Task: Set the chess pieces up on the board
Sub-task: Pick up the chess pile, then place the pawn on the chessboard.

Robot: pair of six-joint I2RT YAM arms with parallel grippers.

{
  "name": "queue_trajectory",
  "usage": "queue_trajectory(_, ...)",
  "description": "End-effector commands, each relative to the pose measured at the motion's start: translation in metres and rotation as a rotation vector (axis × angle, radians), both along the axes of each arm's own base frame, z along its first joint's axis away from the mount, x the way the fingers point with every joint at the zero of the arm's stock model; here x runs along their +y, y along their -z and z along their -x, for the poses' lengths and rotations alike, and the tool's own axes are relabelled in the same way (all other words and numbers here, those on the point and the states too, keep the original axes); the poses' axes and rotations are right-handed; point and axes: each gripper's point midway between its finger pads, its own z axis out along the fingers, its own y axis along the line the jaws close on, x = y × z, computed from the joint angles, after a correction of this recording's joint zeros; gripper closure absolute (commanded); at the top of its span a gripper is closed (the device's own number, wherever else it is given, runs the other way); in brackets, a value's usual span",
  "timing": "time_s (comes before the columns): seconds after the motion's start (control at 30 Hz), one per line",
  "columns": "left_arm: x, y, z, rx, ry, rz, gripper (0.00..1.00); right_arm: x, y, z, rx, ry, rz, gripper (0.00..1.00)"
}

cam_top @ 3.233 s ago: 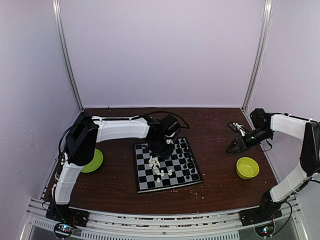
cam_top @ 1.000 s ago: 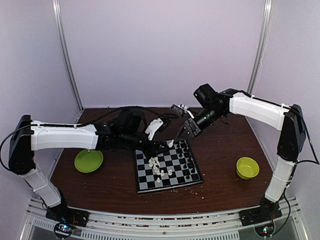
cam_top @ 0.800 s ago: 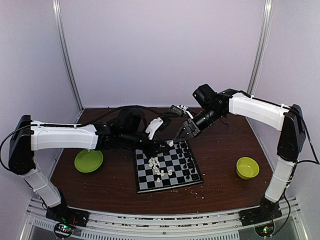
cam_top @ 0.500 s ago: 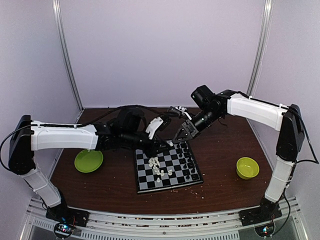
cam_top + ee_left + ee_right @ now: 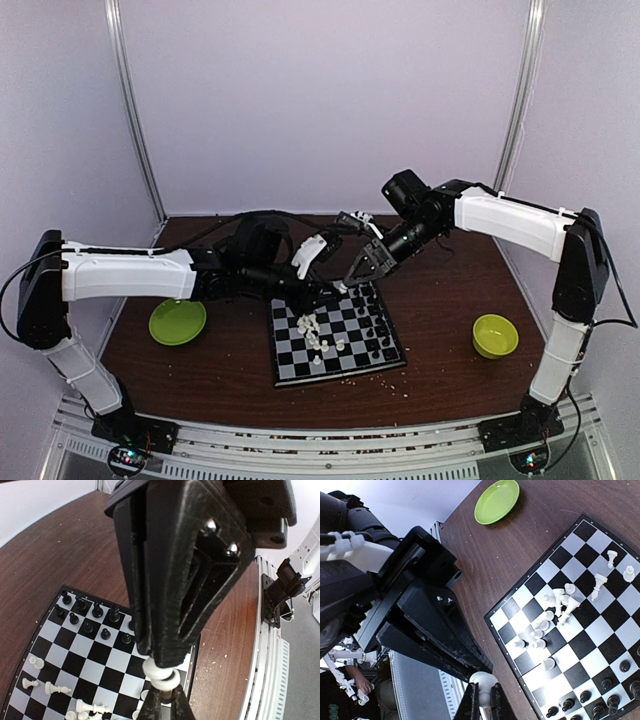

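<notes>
The board (image 5: 283, 372) lies mid-table with white chess pieces (image 5: 315, 335) heaped near its middle and black chess pieces (image 5: 375, 322) standing along its right side. Just above the board's far edge, one white piece (image 5: 340, 287) hangs between both grippers. My left gripper (image 5: 333, 291) is shut on its top end, and in the left wrist view the piece (image 5: 161, 677) sticks out above that gripper's fingers. My right gripper (image 5: 349, 282) is shut on its other end. In the right wrist view, that gripper (image 5: 484, 700) pinches the piece (image 5: 483, 681).
A lime-green plate (image 5: 177, 322) sits left of the board and a lime-green bowl (image 5: 495, 335) at the right. Pale crumbs dot the brown table (image 5: 440, 300). Both arms meet over the board's far edge.
My right gripper has shut on the white piece that the left gripper holds, after edging slightly left. Earlier the right arm swung in from the far right and the left gripper stayed near the board's far edge.
</notes>
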Motion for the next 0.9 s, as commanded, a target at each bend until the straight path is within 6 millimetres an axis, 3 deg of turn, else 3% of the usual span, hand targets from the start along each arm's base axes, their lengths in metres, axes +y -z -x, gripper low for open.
queue_trajectory(0.0, 0.005, -0.001, 0.002, 0.002, -0.009, -0.012, 1.00, -0.006, -0.015, -0.010, -0.133, 0.015, -0.008, 1.00)
queue_trajectory(0.2, 0.049, 0.017, -0.010, 0.076, -0.126, -0.062, 1.00, -0.031, -0.017, -0.021, -0.429, 0.042, 0.076, 1.00)
queue_trajectory(0.3, 0.080, 0.025, -0.029, 0.127, -0.257, -0.087, 1.00, -0.031, 0.004, -0.003, -0.533, -0.037, 0.155, 1.00)
queue_trajectory(0.43, 0.112, 0.027, -0.054, 0.147, -0.415, -0.092, 1.00, -0.014, 0.032, 0.031, -0.595, -0.172, 0.215, 1.00)
queue_trajectory(0.57, 0.118, 0.021, -0.062, 0.137, -0.465, -0.099, 1.00, 0.009, 0.055, 0.056, -0.638, -0.277, 0.252, 1.00)
queue_trajectory(0.87, 0.127, 0.025, -0.060, 0.193, -0.529, -0.093, 1.00, 0.055, 0.103, 0.087, -0.715, -0.491, 0.360, 1.00)
